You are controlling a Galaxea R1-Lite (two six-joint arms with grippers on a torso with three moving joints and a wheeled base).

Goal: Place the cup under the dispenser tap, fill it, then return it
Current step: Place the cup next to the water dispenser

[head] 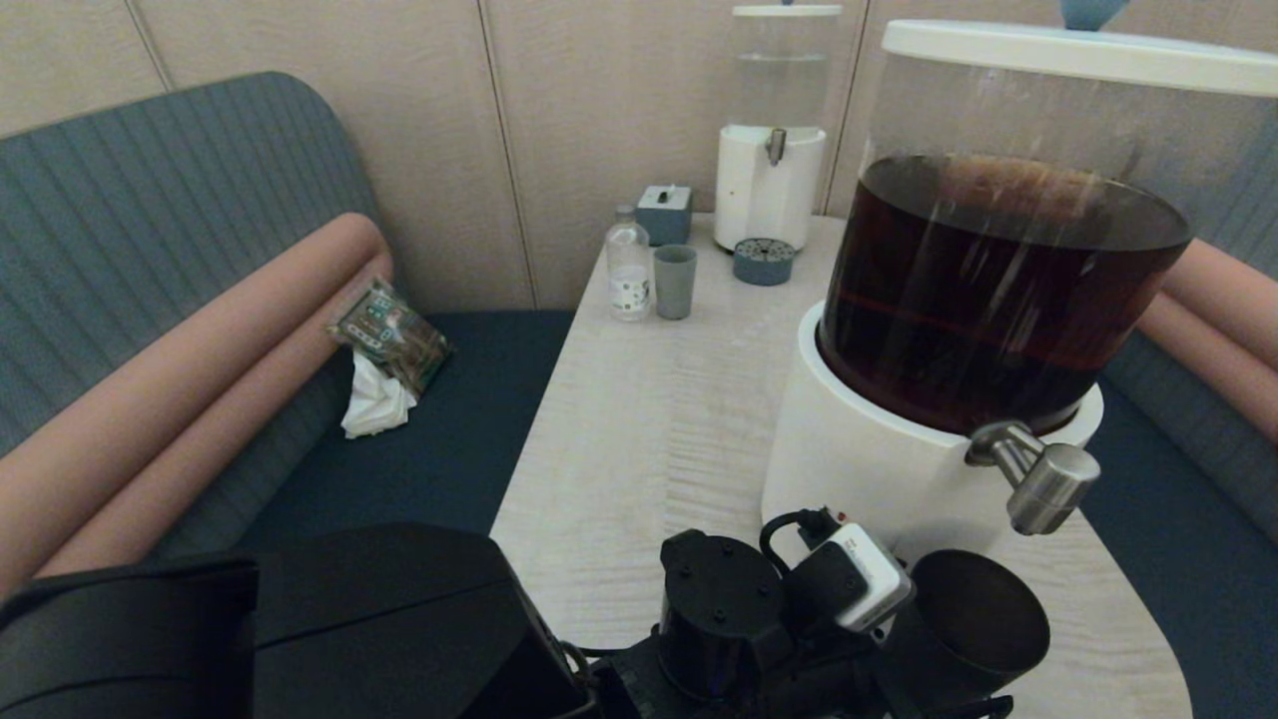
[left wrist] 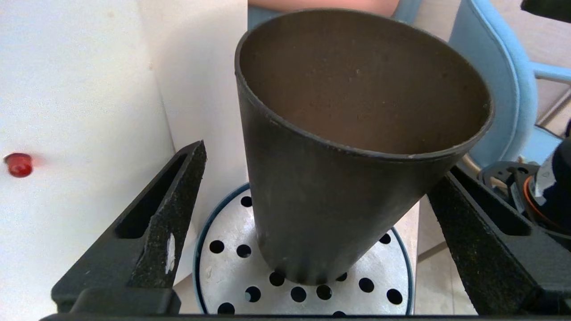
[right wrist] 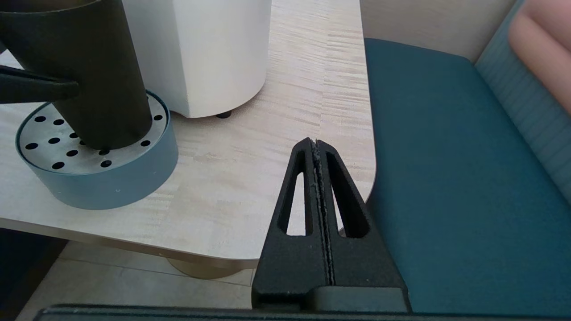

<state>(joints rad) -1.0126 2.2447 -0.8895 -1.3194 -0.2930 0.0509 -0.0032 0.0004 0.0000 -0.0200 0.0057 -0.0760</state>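
Observation:
The matte black cup [left wrist: 339, 178] stands on a round perforated drip tray [left wrist: 223, 267] against the big dispenser's white base [head: 859, 449]. No liquid shows inside it. In the head view the cup [head: 973, 609] sits just below the steel dispenser tap [head: 1038, 484]. My left gripper [left wrist: 319, 162] is open around the cup: one finger [left wrist: 174, 209] stands clear of its wall, the other finger [left wrist: 459, 223] lies against its side under the rim. My right gripper [right wrist: 316, 142] is shut on nothing, over the table's near right corner.
At the table's [head: 659, 429] far end stand a smaller clear-liquid dispenser [head: 771, 150], its drip tray [head: 764, 262], a grey-green tumbler [head: 675, 282], a clear bottle [head: 629, 265] and a grey box [head: 664, 213]. Teal benches [right wrist: 446, 178] flank the table; a packet [head: 389, 335] lies on the left one.

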